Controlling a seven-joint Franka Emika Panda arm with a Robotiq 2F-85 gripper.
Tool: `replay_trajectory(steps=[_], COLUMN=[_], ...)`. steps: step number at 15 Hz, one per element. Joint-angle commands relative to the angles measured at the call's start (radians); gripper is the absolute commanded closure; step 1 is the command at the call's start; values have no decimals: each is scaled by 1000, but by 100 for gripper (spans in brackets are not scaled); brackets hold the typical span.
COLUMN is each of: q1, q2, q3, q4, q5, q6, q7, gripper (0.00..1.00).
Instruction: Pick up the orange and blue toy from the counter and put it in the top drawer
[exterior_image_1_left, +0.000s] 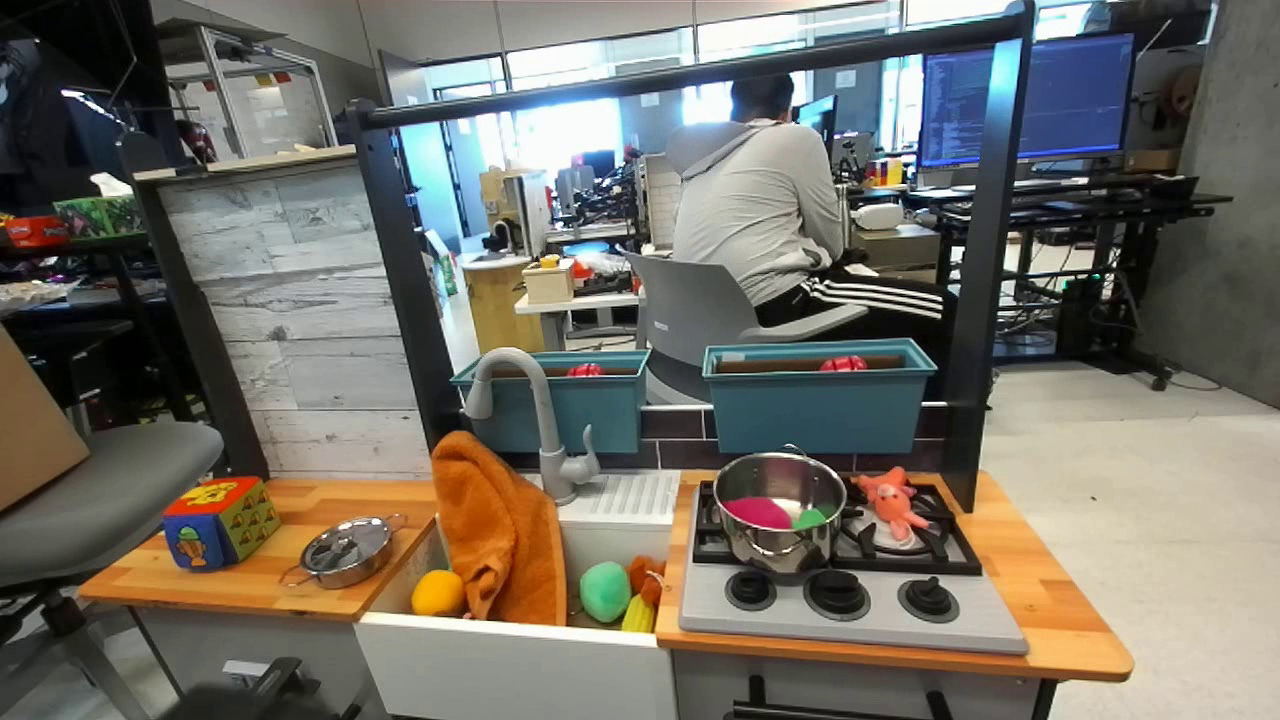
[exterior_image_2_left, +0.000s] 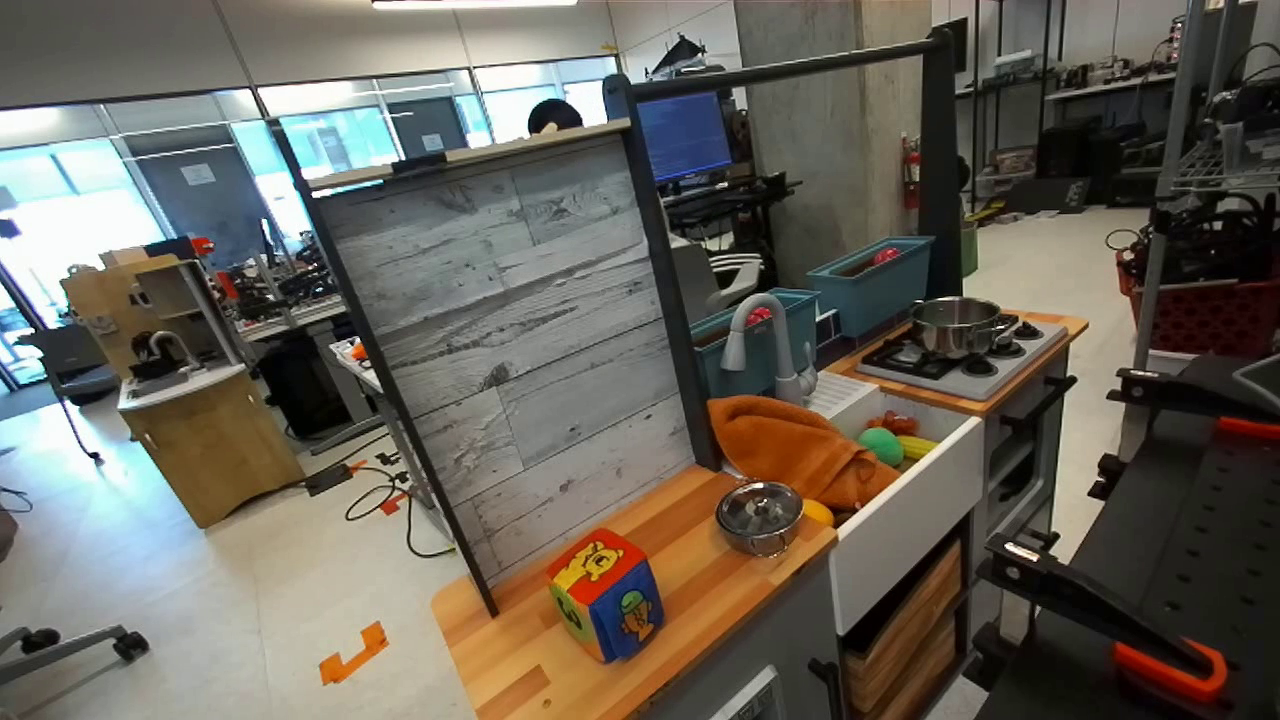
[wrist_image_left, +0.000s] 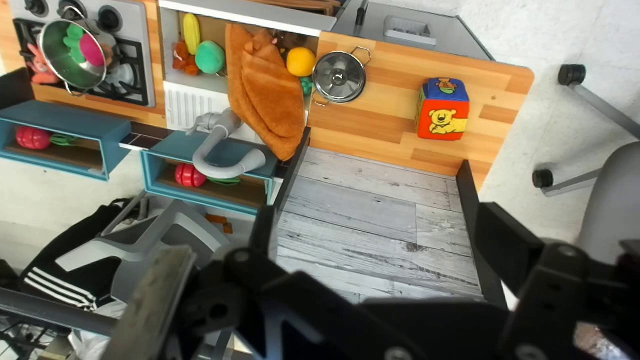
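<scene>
Tool (wrist_image_left: 378, 226): spread apart, holding nothing.
Toy cube (wrist_image_left: 443, 111): closing now would not reach it.
Desk (wrist_image_left: 377, 110): edge near; fall possible.

One toy cube (wrist_image_left: 443, 108); two planters (exterior_image_1_left: 818, 412) (one red item (exterior_image_1_left: 843, 364) each); three stove knobs (exterior_image_1_left: 837, 594); one towel (exterior_image_1_left: 510, 540).
</scene>
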Motion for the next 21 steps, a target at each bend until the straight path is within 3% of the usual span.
replay_trajectory(steps=[1,8,10,13,18,21], q1=[38,69,77,105,180,237], q2=[103,455,546,663,799,882], q3=[-55,-90,-80,-75,-95,-128], q4=[48,301,354,417,402,419], q5=[29,169,234,275,249,210], q6=[44,16,33,32,231,285], q7=[-106,-378,-395,-348,-212,-111], gripper=[0,0,0,0,0,0])
